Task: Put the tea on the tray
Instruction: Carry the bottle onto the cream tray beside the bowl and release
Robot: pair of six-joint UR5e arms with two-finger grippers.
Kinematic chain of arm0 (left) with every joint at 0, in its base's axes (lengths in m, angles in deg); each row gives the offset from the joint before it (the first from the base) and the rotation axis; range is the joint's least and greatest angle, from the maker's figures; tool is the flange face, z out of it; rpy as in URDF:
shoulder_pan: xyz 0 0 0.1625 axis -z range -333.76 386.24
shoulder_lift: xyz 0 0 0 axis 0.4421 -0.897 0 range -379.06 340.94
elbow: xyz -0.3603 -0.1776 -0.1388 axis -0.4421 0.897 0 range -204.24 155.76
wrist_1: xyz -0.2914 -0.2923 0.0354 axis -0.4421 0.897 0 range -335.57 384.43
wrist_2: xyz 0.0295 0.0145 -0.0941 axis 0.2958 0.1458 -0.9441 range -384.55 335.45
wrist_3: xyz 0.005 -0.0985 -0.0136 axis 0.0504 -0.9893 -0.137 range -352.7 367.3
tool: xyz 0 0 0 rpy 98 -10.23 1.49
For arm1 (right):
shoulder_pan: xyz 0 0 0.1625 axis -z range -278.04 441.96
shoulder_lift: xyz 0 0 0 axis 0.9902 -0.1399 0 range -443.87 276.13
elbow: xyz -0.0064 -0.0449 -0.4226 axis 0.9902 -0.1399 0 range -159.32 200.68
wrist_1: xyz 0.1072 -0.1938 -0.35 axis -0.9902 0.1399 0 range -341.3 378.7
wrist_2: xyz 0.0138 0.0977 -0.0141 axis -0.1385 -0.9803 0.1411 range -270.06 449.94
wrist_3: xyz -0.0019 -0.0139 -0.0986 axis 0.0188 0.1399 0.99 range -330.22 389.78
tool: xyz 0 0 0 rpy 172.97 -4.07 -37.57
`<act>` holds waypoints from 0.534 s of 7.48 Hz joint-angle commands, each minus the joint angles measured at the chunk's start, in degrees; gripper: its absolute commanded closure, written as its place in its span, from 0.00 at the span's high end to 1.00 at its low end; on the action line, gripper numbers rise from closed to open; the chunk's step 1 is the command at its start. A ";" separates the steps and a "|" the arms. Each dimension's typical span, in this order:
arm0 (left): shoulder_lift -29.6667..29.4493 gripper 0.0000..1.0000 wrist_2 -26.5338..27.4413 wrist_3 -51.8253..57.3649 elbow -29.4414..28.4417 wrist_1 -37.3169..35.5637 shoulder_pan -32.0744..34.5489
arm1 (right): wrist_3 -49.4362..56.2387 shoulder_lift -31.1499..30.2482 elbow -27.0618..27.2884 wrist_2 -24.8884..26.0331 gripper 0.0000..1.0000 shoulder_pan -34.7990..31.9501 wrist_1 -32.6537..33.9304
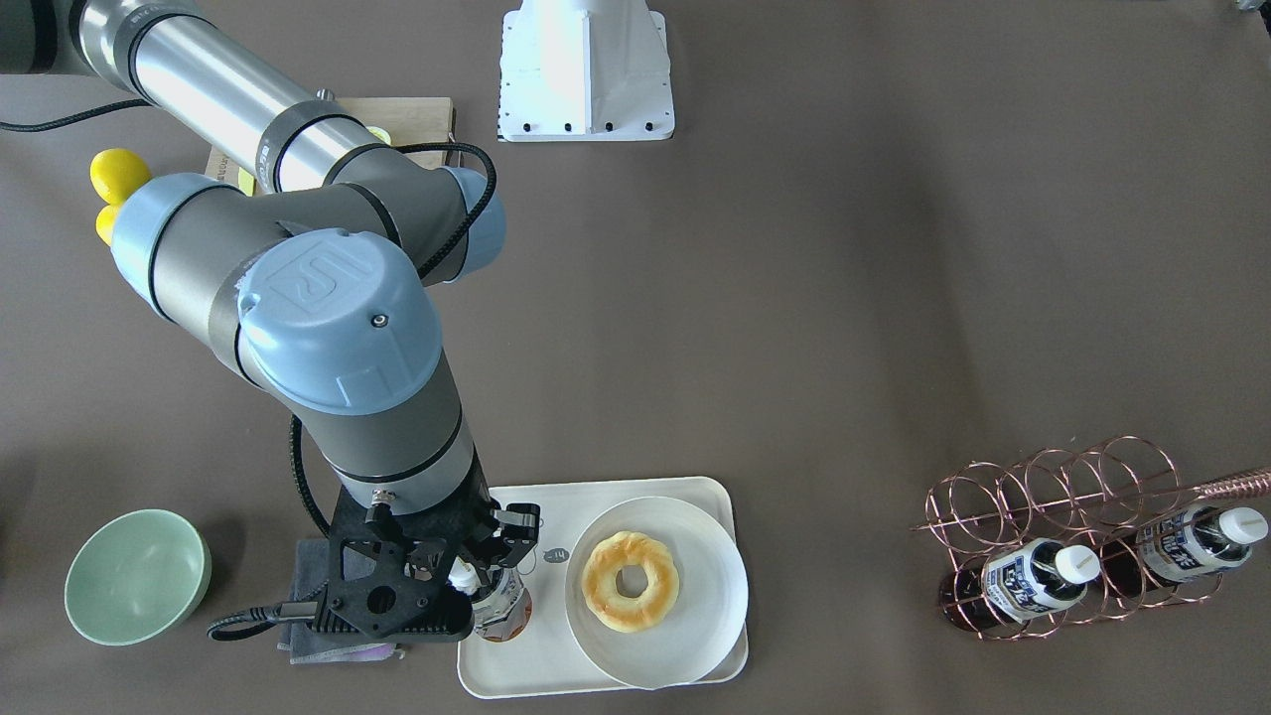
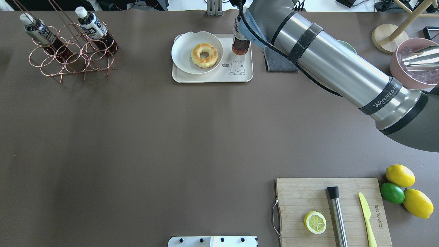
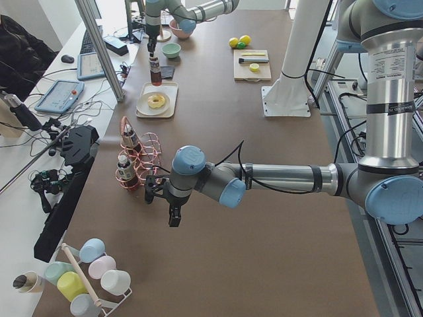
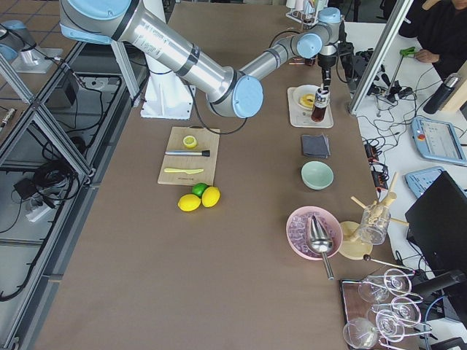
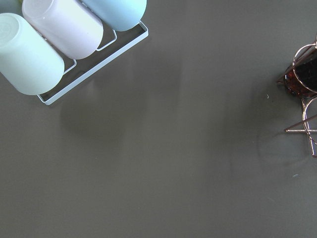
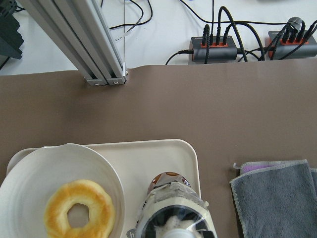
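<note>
The tea (image 1: 499,604) stands upright on the tray (image 1: 516,675), in the corner beside the round plate. It also shows in the overhead view (image 2: 240,44) and from above in the right wrist view (image 6: 173,210). My right gripper (image 1: 477,576) comes straight down over its white cap and is shut on the bottle's top. The cream tray (image 2: 212,78) carries a small rabbit drawing (image 2: 236,68). My left gripper (image 3: 173,221) hangs over bare table near the wire rack; it is open.
A white plate (image 1: 715,596) with a doughnut (image 1: 630,581) fills the tray's other half. A copper wire rack (image 2: 68,58) holds two look-alike bottles (image 2: 92,27). A grey cloth (image 2: 277,61) and a green bowl (image 1: 137,576) lie beside the tray. A cutting board (image 2: 308,195) sits near the robot.
</note>
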 commanded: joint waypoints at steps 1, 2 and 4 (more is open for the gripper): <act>-0.77 0.97 0.03 -0.07 -0.23 -0.08 -0.23 | -1.00 0.36 -1.99 0.03 0.00 0.68 -2.06; -1.73 0.97 -0.06 0.01 -0.67 -1.13 -0.23 | -1.27 0.27 -1.90 0.03 0.00 1.21 -2.06; -2.79 0.97 -0.06 0.19 -1.37 -1.67 -0.23 | -1.36 0.27 -1.20 -0.14 0.00 1.39 -1.71</act>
